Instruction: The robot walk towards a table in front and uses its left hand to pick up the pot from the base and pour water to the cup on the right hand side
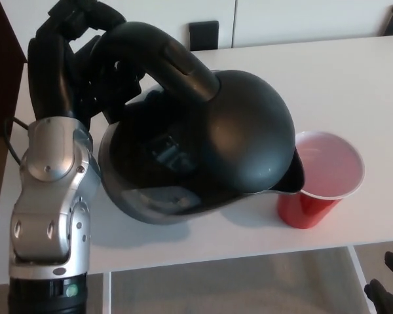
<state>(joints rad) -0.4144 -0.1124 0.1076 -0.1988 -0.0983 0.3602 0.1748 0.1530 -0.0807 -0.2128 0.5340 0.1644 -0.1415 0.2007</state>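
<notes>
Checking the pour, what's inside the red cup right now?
The cup shows a pale, bare-looking inner wall; no water is clearly visible. The kettle spout overhangs its left rim, hiding that side.

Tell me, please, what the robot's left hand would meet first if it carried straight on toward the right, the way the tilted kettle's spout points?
Probably the red plastic cup: the left hand grips the black kettle, whose spout already overhangs the cup's rim. Height clearance is unclear.

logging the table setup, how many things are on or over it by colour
black: 1, the rounded black plastic kettle, tilted in the left robot hand
red: 1, the red plastic cup with a white rim
total: 2
</notes>
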